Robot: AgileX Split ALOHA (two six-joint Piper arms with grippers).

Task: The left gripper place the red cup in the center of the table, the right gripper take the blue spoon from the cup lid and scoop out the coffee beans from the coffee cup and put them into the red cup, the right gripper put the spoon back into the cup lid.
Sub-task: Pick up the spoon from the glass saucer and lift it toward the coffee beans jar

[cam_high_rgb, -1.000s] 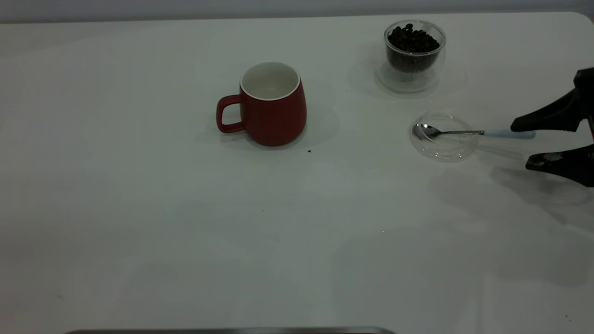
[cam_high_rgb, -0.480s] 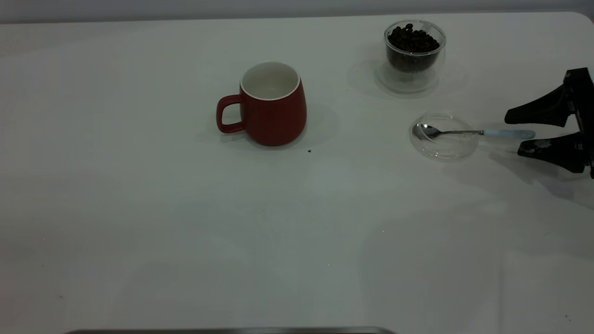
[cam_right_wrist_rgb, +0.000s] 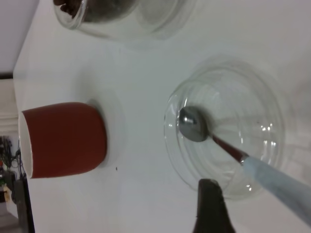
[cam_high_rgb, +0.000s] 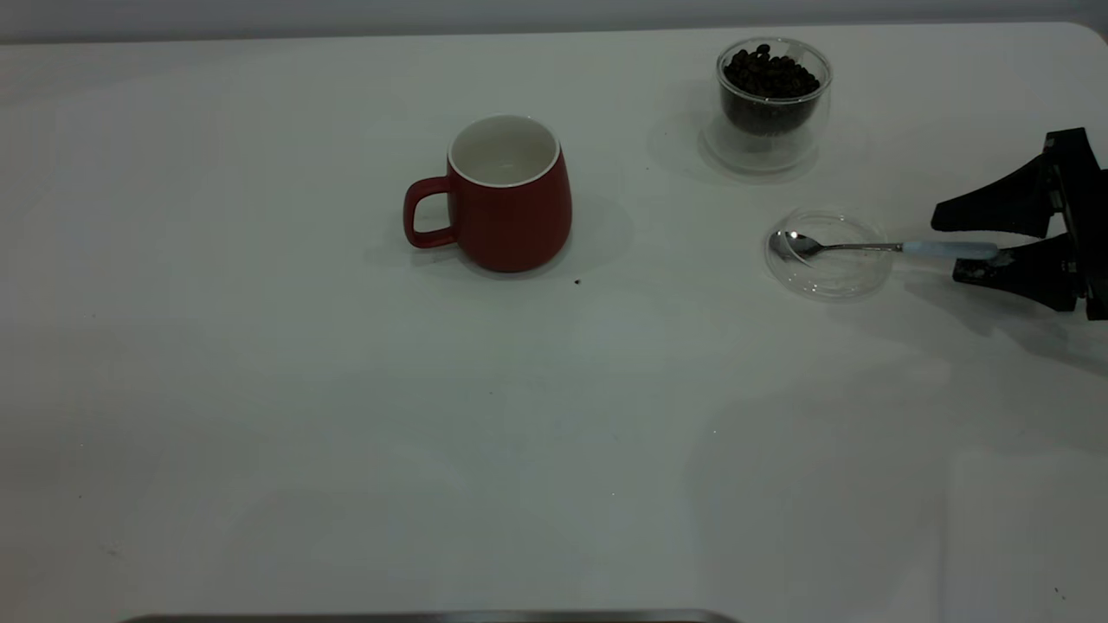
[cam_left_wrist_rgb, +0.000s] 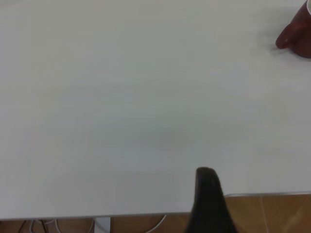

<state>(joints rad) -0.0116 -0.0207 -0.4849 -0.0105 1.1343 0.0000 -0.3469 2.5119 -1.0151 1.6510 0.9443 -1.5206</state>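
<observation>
Clerk: Exterior view, item one — the blue spoon [cam_high_rgb: 874, 247]: bowl in the cup lid [cam_high_rgb: 828, 254], pale handle reaching off the rim toward the right gripper [cam_high_rgb: 969, 238].

Checker: Pincer state?

Clerk: Parted, one finger on each side of the handle tip; contact cannot be told.

Checker: Other stock?

Clerk: Red cup [cam_high_rgb: 503, 194] upright near the table [cam_high_rgb: 346, 415] centre, handle leftward. Coffee cup [cam_high_rgb: 772, 102] behind the lid, heaped with coffee beans [cam_high_rgb: 769, 74]. Left gripper [cam_left_wrist_rgb: 209, 199] — at the table's edge, well apart from the red cup; one finger seen, state cannot be told.
</observation>
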